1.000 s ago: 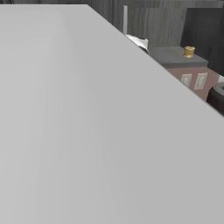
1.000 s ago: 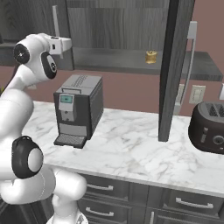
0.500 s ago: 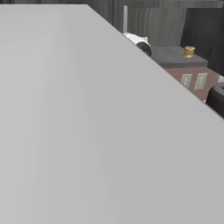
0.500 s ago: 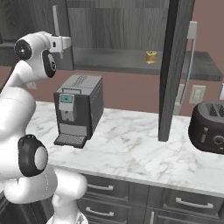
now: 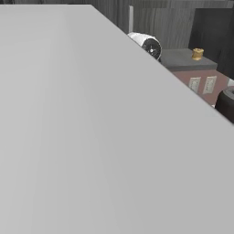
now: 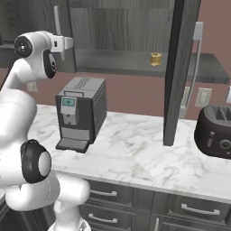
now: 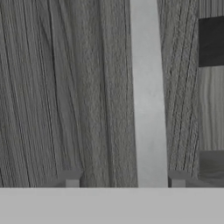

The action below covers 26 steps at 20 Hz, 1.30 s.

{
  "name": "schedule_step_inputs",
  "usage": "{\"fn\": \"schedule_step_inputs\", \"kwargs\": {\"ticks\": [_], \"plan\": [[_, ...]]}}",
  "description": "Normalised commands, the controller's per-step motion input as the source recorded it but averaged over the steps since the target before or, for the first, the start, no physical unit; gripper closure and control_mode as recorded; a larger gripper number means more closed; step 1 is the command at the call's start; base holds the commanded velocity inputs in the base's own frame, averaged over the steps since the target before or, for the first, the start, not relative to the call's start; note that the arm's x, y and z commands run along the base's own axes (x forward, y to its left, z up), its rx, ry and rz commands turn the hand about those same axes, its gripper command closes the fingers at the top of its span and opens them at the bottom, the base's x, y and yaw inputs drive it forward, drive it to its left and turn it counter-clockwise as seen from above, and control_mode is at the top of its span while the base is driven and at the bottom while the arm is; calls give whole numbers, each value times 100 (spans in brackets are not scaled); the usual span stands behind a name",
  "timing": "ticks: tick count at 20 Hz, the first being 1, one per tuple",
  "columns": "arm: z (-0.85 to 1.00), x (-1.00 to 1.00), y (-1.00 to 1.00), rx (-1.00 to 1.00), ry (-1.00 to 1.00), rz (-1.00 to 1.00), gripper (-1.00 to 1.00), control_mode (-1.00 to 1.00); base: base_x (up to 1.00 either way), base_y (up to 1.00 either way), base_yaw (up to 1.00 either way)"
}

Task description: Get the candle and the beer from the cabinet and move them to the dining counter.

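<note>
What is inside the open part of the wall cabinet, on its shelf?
A small yellow candle stands alone on the cabinet shelf. The left part is covered by a closed door, whose handle the gripper faces. No beer is visible.

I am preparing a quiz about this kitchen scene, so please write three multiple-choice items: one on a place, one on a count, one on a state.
1. Where does the candle stand?
A. on the open cabinet shelf
B. on the marble worktop
C. on the toaster

2. How many wall outlets show beside the toaster in the left base view?
A. none
B. two
C. five

3. The cabinet door at the bar handle in the hand view is:
A. removed
B. closed
C. wide open

Answers:
1 A, it sits on the dark shelf.
2 B, two pale plates.
3 B, it lies flat behind the handle.
</note>
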Motion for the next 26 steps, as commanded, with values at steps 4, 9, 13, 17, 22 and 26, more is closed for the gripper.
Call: {"fn": "schedule_step_inputs", "kwargs": {"ticks": [4, 9, 13, 17, 22, 26], "plan": [[0, -34, 43, -2, 0, 0, 100, -100, 0, 0, 0], [0, -56, 60, -4, 0, 0, 100, -100, 0, 0, 0], [0, -72, 72, -5, 0, 0, 100, -100, 0, 0, 0], [3, -73, 74, -4, 0, 0, 100, -100, 0, 0, 0], [5, -78, 66, -3, 0, 0, 100, -100, 0, 0, 0], [2, -79, 78, -1, 2, 0, 100, -100, 0, 0, 0]]}}
